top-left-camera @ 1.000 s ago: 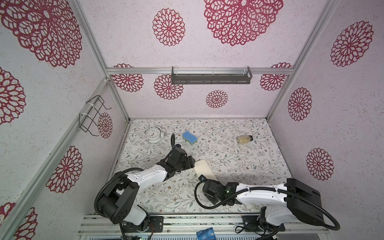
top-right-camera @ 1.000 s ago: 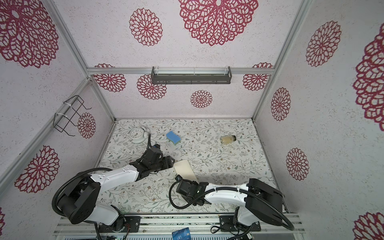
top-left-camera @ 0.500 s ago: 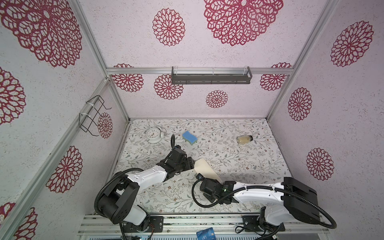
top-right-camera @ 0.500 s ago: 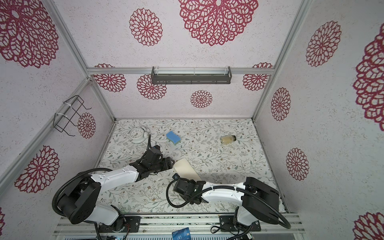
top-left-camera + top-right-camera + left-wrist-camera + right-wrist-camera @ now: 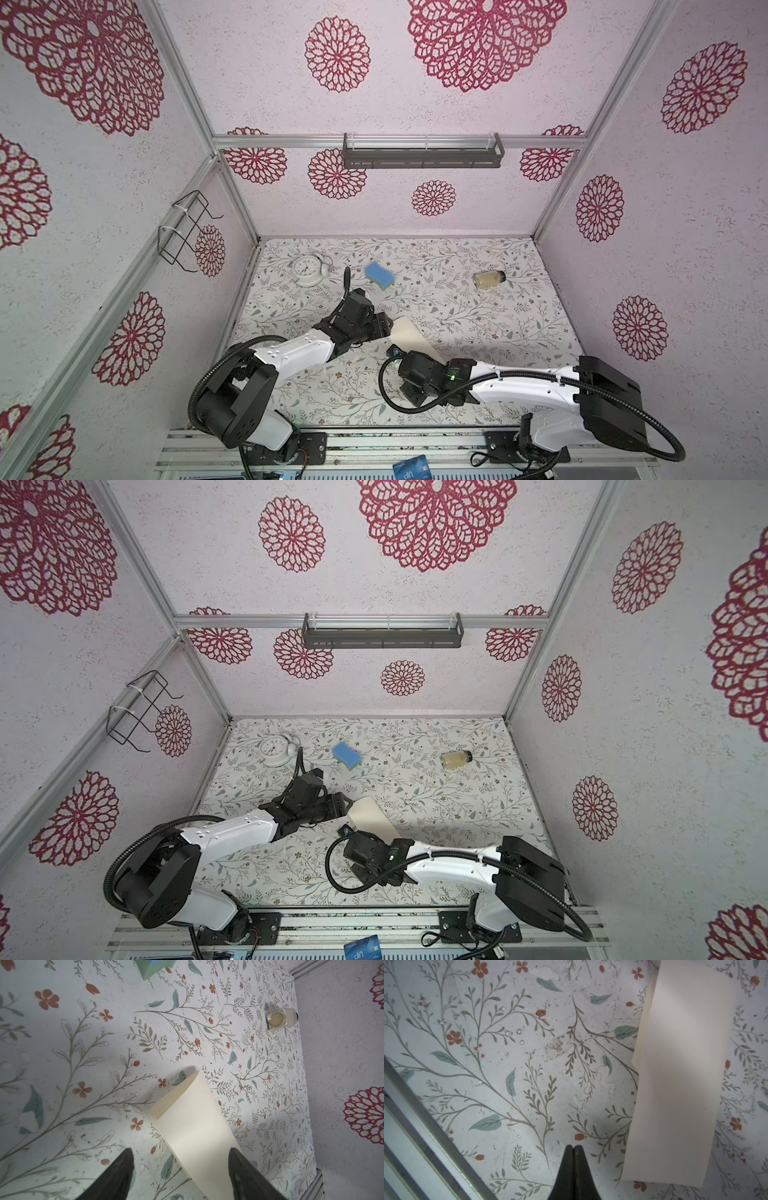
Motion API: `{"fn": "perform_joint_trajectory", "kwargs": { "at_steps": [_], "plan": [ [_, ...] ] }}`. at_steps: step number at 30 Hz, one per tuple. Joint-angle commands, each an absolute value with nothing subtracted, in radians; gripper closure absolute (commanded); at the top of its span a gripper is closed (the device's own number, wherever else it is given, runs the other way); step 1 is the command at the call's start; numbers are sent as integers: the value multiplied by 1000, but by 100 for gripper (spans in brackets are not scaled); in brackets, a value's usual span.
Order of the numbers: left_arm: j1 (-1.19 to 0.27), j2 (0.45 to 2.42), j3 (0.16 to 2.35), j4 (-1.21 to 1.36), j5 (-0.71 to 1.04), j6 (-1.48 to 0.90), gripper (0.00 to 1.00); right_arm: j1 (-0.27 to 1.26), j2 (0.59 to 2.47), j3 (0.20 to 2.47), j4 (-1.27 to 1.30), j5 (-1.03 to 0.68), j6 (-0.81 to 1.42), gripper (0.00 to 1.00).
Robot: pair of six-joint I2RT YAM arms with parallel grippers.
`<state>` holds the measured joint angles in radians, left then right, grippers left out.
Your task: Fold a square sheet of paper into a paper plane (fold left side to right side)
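The right gripper [image 5: 573,1147] is pressing its two black jaws fully together with nothing between them. It is pointing down at the flowered table cover [image 5: 508,1053], and the cream sheet of paper [image 5: 681,1074] is lying just beside it, not touching it. The left gripper [image 5: 180,1150] is standing with its jaws spread wide and is grasping nothing. In the left wrist view the sheet is running through the gap between the fingers [image 5: 122,1167], nearer to one of them, and I cannot tell whether that finger is touching the paper edge. The sheet is lying folded over in two layers. The upper layer is not covering the lower one exactly, so a narrow strip of the lower layer is showing along one side, and one end is looking rounded, not pressed flat. In both top views the sheet [image 5: 409,338] [image 5: 372,818] is lying in the near middle part of the table, between the two grippers. Farther back a blue sponge [image 5: 379,275], a white alarm clock [image 5: 308,270] and a small jar [image 5: 489,279] on its side are lying well apart from the paper. A blue card [image 5: 410,468] is lying at the front, below the table edge.
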<state>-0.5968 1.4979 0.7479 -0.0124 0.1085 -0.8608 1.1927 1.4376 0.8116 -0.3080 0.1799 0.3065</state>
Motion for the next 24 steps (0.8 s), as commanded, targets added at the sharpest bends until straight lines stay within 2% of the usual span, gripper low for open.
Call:
{"fn": "perform_joint_trajectory", "kwargs": {
  "at_steps": [1,4,7,15,24],
  "plan": [
    [-594,1483,768,-2,115,-857,26,1195,1391,840,-353,206,325,88],
    [-595,1477,765,-16,111,-856,25,1195,1353,805,-400,295,315,59],
    [-595,1473,762,-27,101,-851,24,1195,1336,759,-434,387,323,48],
    [-595,1472,755,-20,104,-857,24,1199,1385,725,-394,500,344,41],
    [-594,1471,743,-12,105,-862,23,1208,1474,742,-364,550,369,39]
  ]
}}
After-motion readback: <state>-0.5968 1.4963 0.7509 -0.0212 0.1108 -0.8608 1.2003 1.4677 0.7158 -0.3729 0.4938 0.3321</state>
